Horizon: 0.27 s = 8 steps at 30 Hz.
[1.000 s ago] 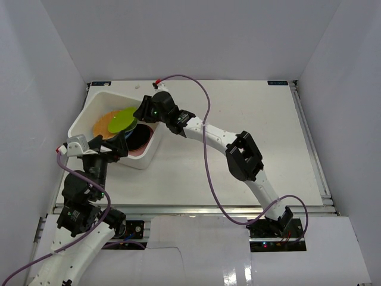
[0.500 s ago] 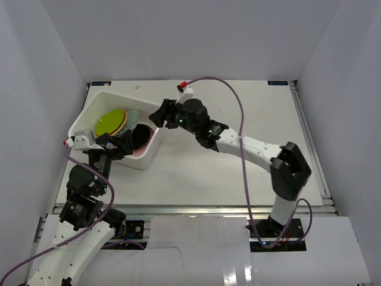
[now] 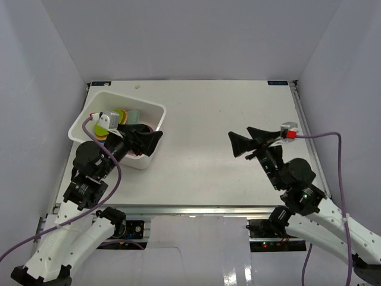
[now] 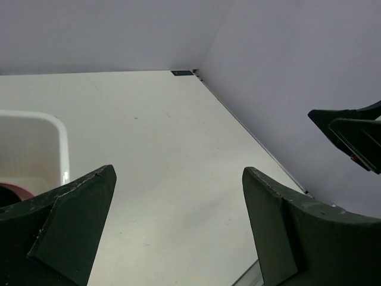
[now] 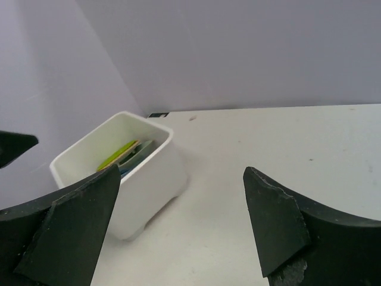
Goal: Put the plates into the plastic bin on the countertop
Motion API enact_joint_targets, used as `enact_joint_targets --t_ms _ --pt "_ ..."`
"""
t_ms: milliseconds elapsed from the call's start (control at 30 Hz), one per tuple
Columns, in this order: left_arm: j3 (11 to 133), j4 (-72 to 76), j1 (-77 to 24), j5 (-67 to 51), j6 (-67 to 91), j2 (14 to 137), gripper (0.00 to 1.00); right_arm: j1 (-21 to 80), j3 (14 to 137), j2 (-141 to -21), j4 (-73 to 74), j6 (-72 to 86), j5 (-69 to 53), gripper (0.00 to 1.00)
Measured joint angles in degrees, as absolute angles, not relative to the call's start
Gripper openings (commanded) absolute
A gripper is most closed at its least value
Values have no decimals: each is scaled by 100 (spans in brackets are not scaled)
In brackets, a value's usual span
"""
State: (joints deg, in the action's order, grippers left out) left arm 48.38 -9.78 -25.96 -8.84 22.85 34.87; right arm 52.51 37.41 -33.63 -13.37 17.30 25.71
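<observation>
The white plastic bin (image 3: pixel 140 102) stands at the countertop's (image 3: pixel 226 113) far left. Plates lean on edge inside it: a lime green one (image 3: pixel 122 113) (image 5: pixel 119 154), a pale green dish (image 3: pixel 136 114) (image 5: pixel 140 151) beside it, and something blue (image 5: pixel 122 170) below. A pink plate's edge (image 4: pixel 13 189) shows in the left wrist view. My left gripper (image 3: pixel 156 143) (image 4: pixel 178 173) hangs open over the bin's near right corner, pointing right, nothing in it. My right gripper (image 3: pixel 239 133) (image 5: pixel 181 170) is open and empty over the right half of the countertop, facing the bin.
White walls close in the countertop on three sides. A metal rail (image 3: pixel 306 137) runs along the right edge. The right arm's purple cable (image 3: pixel 333 136) loops toward the right wall. In the left wrist view the bin's corner (image 4: pixel 59 143) is at left.
My right gripper opened, left the lime green plate leaning in the bin, and drew back to the right near side. My left arm rose and swung its gripper over the bin's near right corner.
</observation>
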Motion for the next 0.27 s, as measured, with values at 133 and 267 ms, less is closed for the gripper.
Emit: enact_joint_targets --t_ms 133,267 --pt "4825 -978 -2596 -1253 2379 3406 98 5251 3332 -2329 -947 1592 3306 90" --pt "4641 -895 -2593 -1297 2443 3129 98 5251 3181 -2152 -749 1529 3662 90"
